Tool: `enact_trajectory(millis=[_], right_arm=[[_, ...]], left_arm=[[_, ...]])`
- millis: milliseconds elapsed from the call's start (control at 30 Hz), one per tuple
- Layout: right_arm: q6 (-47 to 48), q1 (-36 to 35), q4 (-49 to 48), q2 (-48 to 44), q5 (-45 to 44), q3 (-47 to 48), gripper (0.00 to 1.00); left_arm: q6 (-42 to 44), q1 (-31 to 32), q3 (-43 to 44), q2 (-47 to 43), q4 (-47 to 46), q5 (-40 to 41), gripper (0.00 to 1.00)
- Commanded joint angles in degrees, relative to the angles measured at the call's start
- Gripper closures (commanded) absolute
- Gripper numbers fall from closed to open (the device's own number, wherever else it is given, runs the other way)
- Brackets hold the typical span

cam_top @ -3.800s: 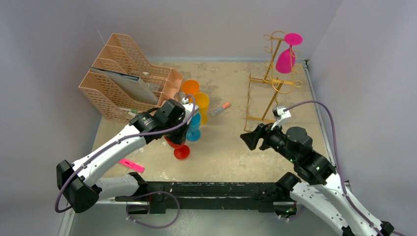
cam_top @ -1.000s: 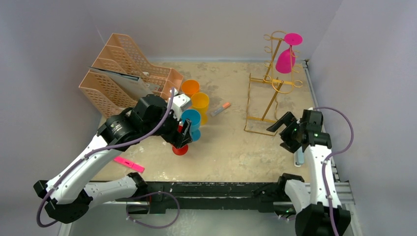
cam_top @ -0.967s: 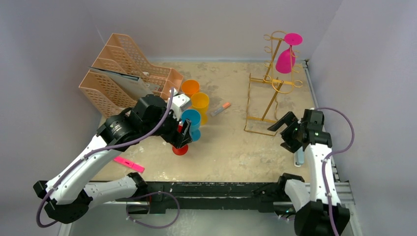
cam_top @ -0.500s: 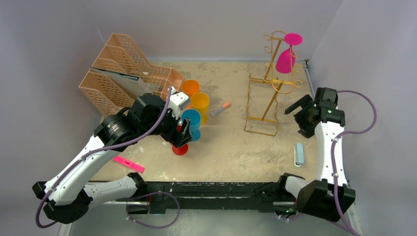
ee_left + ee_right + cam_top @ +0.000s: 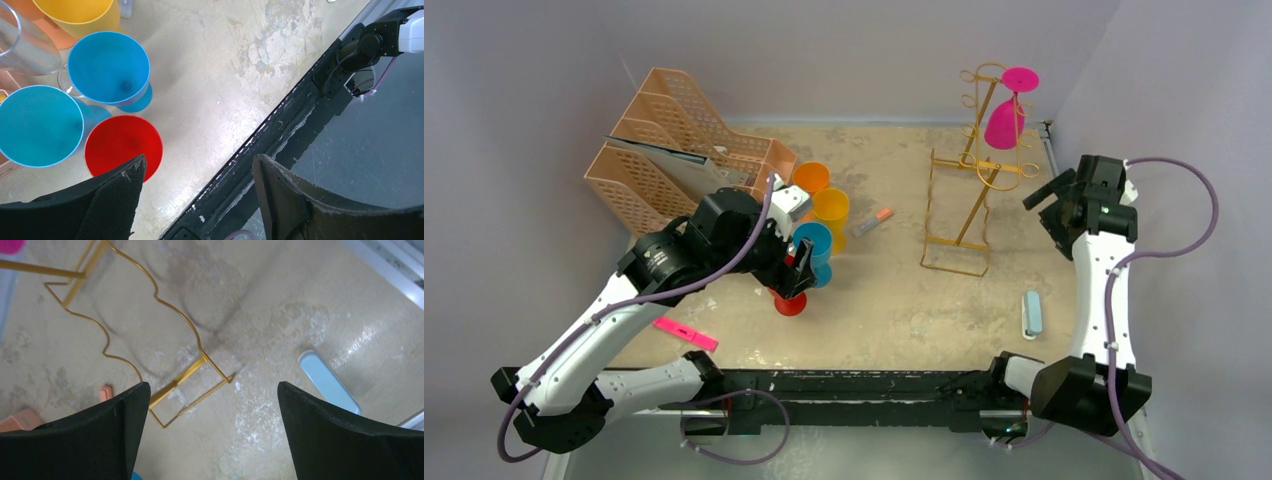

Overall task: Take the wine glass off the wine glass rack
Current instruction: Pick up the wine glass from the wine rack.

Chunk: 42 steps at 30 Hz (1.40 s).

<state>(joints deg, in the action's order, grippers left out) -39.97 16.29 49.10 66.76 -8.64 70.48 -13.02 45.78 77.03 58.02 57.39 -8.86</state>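
The right gripper (image 5: 1046,206) hangs in the air at the right side of the table with its jaws spread wide and nothing between them. Its wrist view looks down past both fingers onto the wire base of the wine glass rack (image 5: 185,374). The left gripper (image 5: 799,270) is also wide open and empty, high over a red cup (image 5: 123,146) among blue ones, well apart from the job.

Just left of and beyond the right gripper, the rack (image 5: 972,190) stands at the far right of the table. The wine glass (image 5: 1005,122) hangs upside down from a top hook, its flat foot caught in the loop and its bowl pointing down.

The glass is opaque pink and looks like plastic, so probably light, stiff and smooth rather than fragile. The bowl seems the safest hold, being the widest part and clear of the wire. The stem sits between the hook's prongs, so a grip there risks catching metal. The foot likely has to slide out along the hook, not pull straight down. The thin rack may tip or drag if the foot snags.
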Motion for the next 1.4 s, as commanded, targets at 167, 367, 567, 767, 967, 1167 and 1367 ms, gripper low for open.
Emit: enact_trajectory(millis=[167, 367, 567, 767, 967, 1167, 1367], right_arm=[[4.6, 0.3, -3.4, 9.6, -3.4, 15.1, 0.03], [5.9, 0.2, -5.4, 14.8, -4.0, 21.8, 0.15], [6.1, 0.3, -8.4, 18.1, -4.1, 27.8, 0.22], [5.6, 0.8, -8.6, 22.3, 5.2, 34.3, 0.31], [3.8, 0.8, -10.0, 23.6, 10.1, 37.3, 0.38], [2.1, 0.8, -12.7, 26.3, 16.2, 41.2, 0.38], [-2.3, 0.8, -19.1, 27.6, 20.8, 42.3, 0.45]], left_arm=[[0.0, 0.0, 2.5, 1.2, -1.8, -1.2, 0.23], [-0.2, 0.0, 2.5, 1.2, -2.0, -1.2, 0.23], [-0.3, 0.1, 2.7, 1.2, -1.8, -0.6, 0.23], [-1.2, 0.0, 2.8, 2.9, 0.2, 2.5, 0.24], [-0.8, 0.0, 2.6, 1.6, -1.8, 1.4, 0.23], [-0.2, 0.1, 3.1, 2.5, -0.3, 2.6, 0.23], [-0.7, 0.0, 2.2, 2.1, -1.0, 2.4, 0.23]])
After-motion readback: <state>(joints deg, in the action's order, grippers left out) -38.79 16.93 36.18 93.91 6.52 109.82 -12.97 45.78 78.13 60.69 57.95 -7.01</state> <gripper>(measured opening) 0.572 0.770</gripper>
